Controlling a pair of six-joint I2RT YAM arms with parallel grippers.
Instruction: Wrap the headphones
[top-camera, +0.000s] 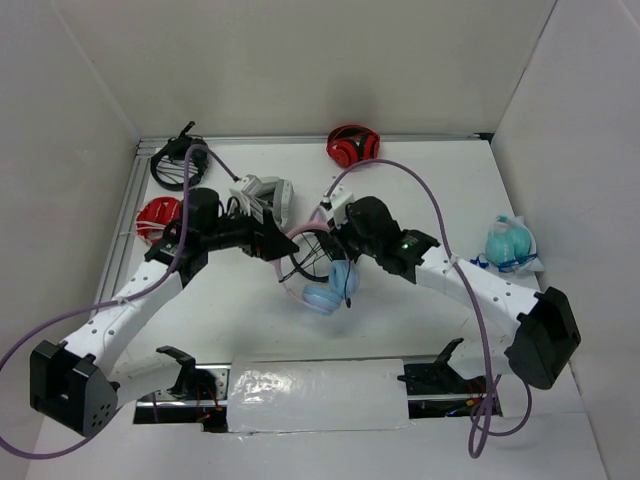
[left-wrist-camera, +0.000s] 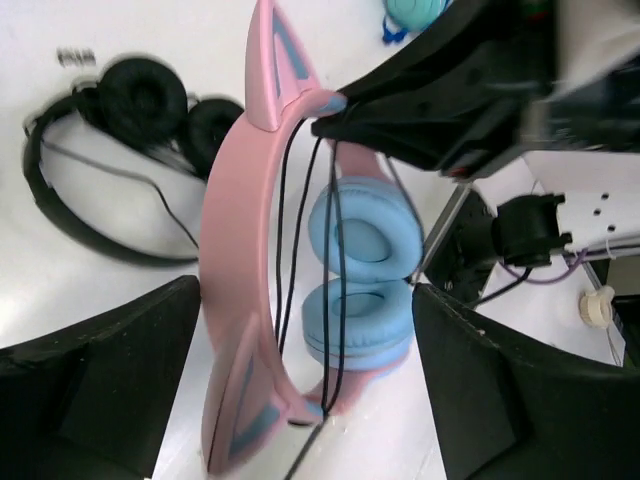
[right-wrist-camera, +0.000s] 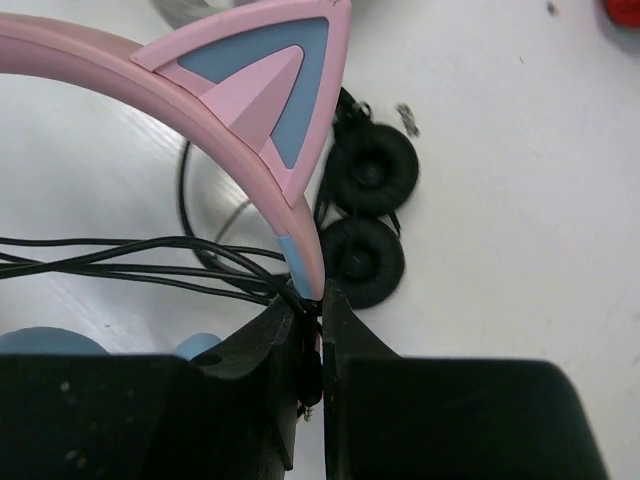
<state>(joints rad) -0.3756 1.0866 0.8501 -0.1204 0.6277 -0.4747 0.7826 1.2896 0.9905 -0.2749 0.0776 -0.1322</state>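
The headphones stand at the table's middle, with light blue ear cups (top-camera: 325, 290) and a pink cat-ear headband (top-camera: 290, 262). Their thin dark cable (left-wrist-camera: 338, 250) runs in several strands across the band's span. My right gripper (right-wrist-camera: 320, 300) is shut on the headband's end (right-wrist-camera: 305, 265), with the cable and its plug (right-wrist-camera: 314, 385) pinched between the jaws; it also shows in the top view (top-camera: 337, 238). My left gripper (left-wrist-camera: 305, 300) is open wide, its fingers on either side of the headband (left-wrist-camera: 235, 250) and cups (left-wrist-camera: 365, 270), touching neither. It sits just left of the headphones (top-camera: 275, 240).
A small black on-ear pair (top-camera: 176, 165) lies at the table's middle, beneath the headband (right-wrist-camera: 365, 215). A red pair (top-camera: 352, 146) is at the back, a red item (top-camera: 158, 215) at the left edge, a grey-white item (top-camera: 265, 195) behind my left gripper, and a teal bagged item (top-camera: 510, 243) at right.
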